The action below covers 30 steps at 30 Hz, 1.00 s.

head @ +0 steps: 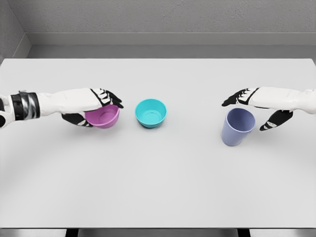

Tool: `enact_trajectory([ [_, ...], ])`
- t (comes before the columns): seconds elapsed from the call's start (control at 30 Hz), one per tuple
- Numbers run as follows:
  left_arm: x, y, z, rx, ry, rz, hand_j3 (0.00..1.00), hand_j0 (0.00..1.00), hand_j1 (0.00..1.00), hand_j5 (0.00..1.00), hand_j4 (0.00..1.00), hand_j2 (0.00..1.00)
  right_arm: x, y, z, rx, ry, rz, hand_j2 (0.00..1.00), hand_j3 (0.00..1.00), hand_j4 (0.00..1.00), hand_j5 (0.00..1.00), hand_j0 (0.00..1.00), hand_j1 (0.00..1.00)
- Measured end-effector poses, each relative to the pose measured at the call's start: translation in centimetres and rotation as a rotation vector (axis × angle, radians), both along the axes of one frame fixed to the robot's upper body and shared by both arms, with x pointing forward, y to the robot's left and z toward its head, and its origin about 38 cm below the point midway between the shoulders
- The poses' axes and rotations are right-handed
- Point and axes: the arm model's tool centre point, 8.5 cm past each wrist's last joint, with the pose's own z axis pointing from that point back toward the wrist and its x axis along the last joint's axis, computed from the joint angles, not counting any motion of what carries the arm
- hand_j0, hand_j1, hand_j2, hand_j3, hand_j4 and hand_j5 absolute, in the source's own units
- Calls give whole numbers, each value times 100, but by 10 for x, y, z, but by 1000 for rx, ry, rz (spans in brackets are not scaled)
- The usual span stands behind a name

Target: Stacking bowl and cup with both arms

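A pink bowl (104, 117) sits left of the table's middle, tilted a little, with my left hand (94, 107) closed around it: fingers over the far rim, thumb under the near side. A teal bowl (150, 113) stands upright at the centre, untouched. To the right stands a lavender cup (237, 127). My right hand (256, 108) hovers just behind and to the right of the cup, fingers spread, thumb low beside the cup's wall, with a small gap showing.
The white table (158, 187) spreads wide on all sides, with its front edge near the bottom of the view. A grey wall rises behind the far edge.
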Motion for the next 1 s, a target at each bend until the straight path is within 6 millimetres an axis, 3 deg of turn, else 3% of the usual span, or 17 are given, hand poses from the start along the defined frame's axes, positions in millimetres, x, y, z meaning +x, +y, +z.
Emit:
enact_trajectory([
  [0.3, 8, -29, -1, -18, -22, -37, 65, 65, 65, 65, 65, 65, 0, 0, 1, 0, -2, 1, 100, 100, 100, 100, 100, 100],
  [1.0, 26, -53, 19, -29, -82, -58, 65, 65, 65, 65, 65, 65, 0, 0, 2, -2, -5, 0, 100, 100, 100, 100, 100, 100],
])
